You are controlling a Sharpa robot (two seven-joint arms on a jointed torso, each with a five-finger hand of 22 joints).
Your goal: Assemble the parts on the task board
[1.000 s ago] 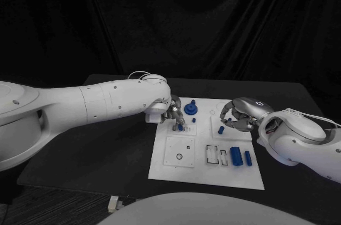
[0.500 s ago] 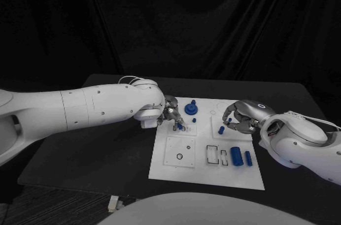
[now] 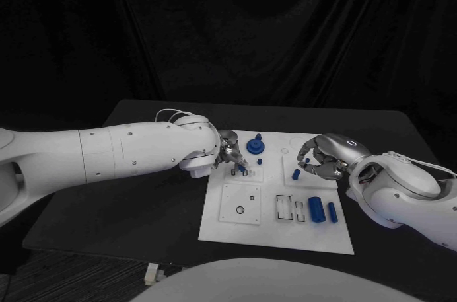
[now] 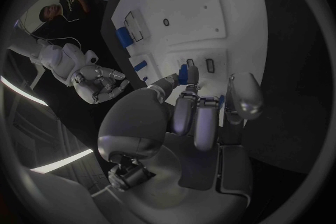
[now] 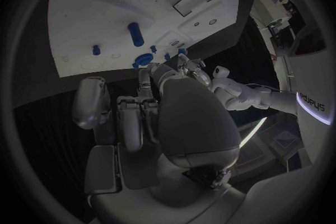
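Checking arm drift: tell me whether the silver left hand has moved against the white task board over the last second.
Yes: the silver left hand has tilted, though its fingertips stay near the same spot on the white task board.

hidden and unclear spots
the left hand (image 3: 228, 155) covers part of the task board (image 3: 276, 239); the small blue piece (image 4: 183, 73) at its fingertips is too small to identify.

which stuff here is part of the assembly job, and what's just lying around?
In the job:
- task board
- small blue part that the left hand pinches over the board
- blue knob-shaped part standing on the board
- blue peg by the right hand
- two blue cylinders lying near the board's front

Lying about:
- black table, which only bears the board; nothing loose seen on it
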